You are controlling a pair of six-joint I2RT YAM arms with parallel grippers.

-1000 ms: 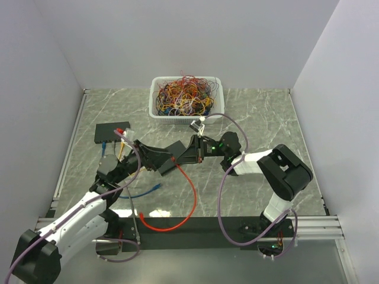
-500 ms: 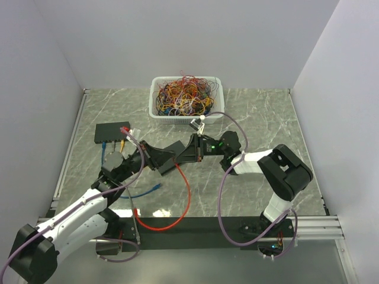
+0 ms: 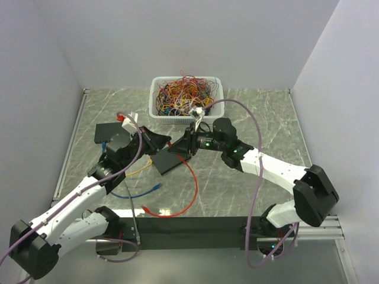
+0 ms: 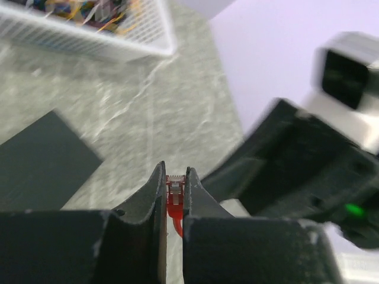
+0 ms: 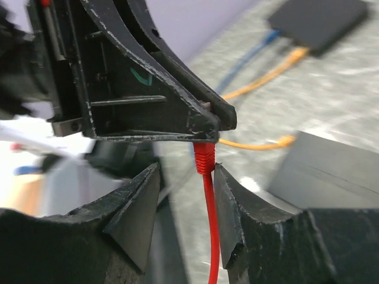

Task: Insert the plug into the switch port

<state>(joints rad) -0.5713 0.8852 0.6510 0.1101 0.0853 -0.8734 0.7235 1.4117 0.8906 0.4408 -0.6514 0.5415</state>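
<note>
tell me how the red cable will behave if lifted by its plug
Probably floppy: the red cable lies in a loose curving loop. Likely light: the left gripper lifts its end by the plug alone. The small plug might pivot in that narrow pinch.

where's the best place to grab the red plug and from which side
Grip the red plug across its two flat sides, on the rear body just ahead of the cable, coming from the cable end. That leaves the contact tip free. The left tool is clamped on the plug's front body from the side; the right tool stands open around the cable.
</note>
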